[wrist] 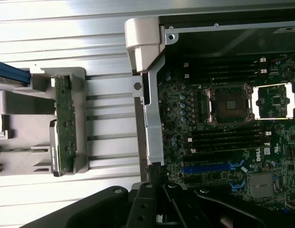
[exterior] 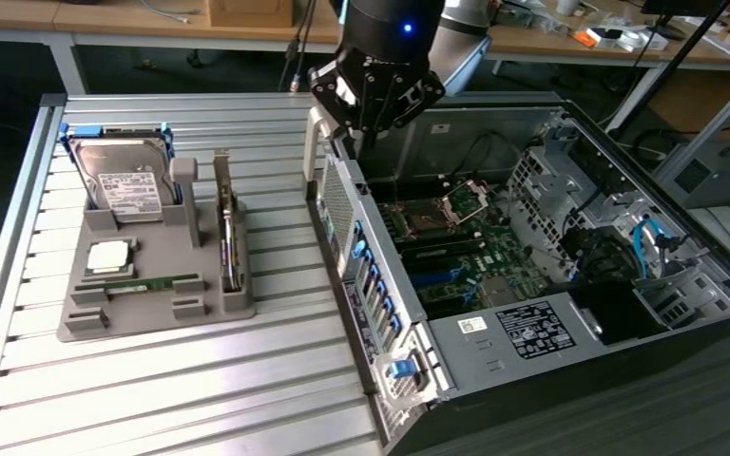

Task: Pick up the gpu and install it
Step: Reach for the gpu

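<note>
Above the edge of the open black computer case (exterior: 374, 313), the tool (exterior: 368, 142) is held clenched, empty; the thin green-and-black gpu card (exterior: 228, 228) is stood on edge in the grey holder (exterior: 149, 306) on the tabletop (exterior: 187, 389).

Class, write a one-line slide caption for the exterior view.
Shut claw hovers over the open computer case edge; the gpu stands in the grey tray beside it.

The arm (exterior: 391, 28) comes down from the top of the exterior view, its black wrist section pointing steeply downward, a small blue light glowing on it. Below hangs the claw (exterior: 365, 133), dark linkages folded inward, tips pressed together; the wrist view shows the claw (wrist: 156, 180) likewise closed.
</note>
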Controlling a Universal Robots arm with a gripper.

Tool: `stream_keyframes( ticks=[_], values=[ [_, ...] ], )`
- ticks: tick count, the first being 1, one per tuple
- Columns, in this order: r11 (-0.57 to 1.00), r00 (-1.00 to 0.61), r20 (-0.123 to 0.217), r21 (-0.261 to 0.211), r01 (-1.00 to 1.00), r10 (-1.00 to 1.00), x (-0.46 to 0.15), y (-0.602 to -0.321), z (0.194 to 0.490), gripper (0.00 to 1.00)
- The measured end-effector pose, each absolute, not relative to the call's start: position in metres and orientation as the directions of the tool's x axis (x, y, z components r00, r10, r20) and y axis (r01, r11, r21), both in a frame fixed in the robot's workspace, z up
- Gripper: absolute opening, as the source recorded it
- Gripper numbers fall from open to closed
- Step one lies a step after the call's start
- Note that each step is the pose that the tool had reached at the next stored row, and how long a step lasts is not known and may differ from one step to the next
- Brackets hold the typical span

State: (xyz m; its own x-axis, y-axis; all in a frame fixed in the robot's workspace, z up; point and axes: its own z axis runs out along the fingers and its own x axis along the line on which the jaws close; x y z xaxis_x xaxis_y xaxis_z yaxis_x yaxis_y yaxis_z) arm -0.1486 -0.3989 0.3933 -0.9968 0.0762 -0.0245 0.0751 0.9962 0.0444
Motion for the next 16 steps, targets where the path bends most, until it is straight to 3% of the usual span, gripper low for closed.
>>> stream_keyframes(
  ticks=[16],
  values=[
    [0.996,-0.997,-0.024,0.044,0.075,0.076,-0.1523,-0.3989,0.3933,0.10]
  ],
)
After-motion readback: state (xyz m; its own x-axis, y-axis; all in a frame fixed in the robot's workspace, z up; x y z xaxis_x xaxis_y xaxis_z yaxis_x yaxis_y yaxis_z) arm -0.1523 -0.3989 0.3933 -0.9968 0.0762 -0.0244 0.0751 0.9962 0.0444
